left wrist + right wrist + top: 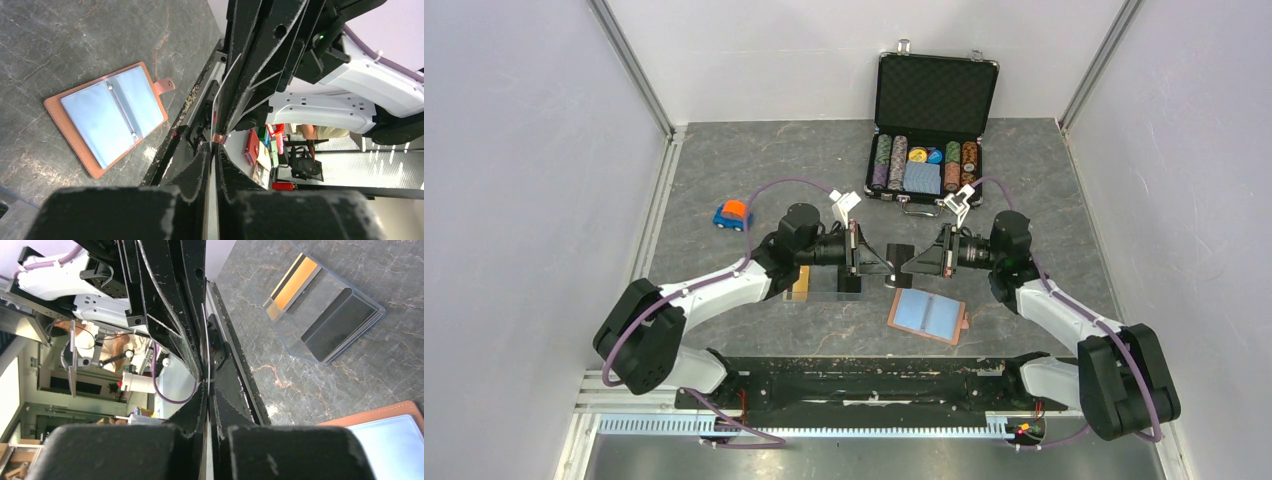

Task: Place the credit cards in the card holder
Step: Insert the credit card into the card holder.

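Two-sided grip above the middle of the table point(1044, 200): left claw point(214, 152) reaching in from nine o'clock, right claw point(207, 390) from three o'clock, both clenched tip to tip on one credit card point(215, 115). Seen only edge-on from either wrist, as a thin pale line in the pinch — cannot tell gold-orange from black. Reads as a mid-air handover, judging by two grips on the same card.

Flat on the table at five o'clock of the meeting claws: the card holder point(927, 315), spread open, blue inside and clear sleeves facing up, snap tab at its three o'clock edge. No card seen in the sleeves. At eight o'clock of the claws: a clear plastic box point(367, 315) with more of the set, a gold-orange card point(295, 287) with a dark stripe and black cards point(335, 322) beside it. At twelve o'clock, well apart, an open poker-chip case point(934, 100); at ten o'clock a small toy car point(733, 214).

Handling, as a guess: light, thin, stiff yet springy, slick-faced — apt to pivot or slip if pinched at a mere corner. Best taken by one short edge, most of the length left free to lead into a sleeve mouth. Likely to call for a shallow angle and a steadying press on the holder, given soft light leather prone to skidding or folding shut
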You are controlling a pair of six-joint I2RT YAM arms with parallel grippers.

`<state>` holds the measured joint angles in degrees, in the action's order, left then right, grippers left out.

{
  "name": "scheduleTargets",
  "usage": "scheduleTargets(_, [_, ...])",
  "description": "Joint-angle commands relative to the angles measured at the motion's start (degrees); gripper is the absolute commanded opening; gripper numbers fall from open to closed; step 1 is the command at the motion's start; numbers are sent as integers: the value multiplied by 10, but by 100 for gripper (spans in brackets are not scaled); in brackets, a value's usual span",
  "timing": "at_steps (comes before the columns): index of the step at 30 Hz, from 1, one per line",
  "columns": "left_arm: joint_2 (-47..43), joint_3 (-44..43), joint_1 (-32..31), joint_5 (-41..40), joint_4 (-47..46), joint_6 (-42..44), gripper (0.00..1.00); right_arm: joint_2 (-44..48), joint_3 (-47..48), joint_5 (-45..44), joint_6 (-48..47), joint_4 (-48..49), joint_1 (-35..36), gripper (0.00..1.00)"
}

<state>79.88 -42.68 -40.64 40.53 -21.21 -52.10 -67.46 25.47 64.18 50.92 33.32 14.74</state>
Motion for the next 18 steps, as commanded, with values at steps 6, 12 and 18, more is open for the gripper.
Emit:
scheduleTargets(6, [7,-1,-3,-28,-6,-8,42,3,89,-55,-211,-270,3,0])
scheduleTargets(12, [42,-52,-11,-67,115,40,43,-8,103,-152,-303,-426,-18,0])
scheduleTargets(18, [121,-156,-36,-142,321,120,42,-19,97,-239,-360,-531,-46,0])
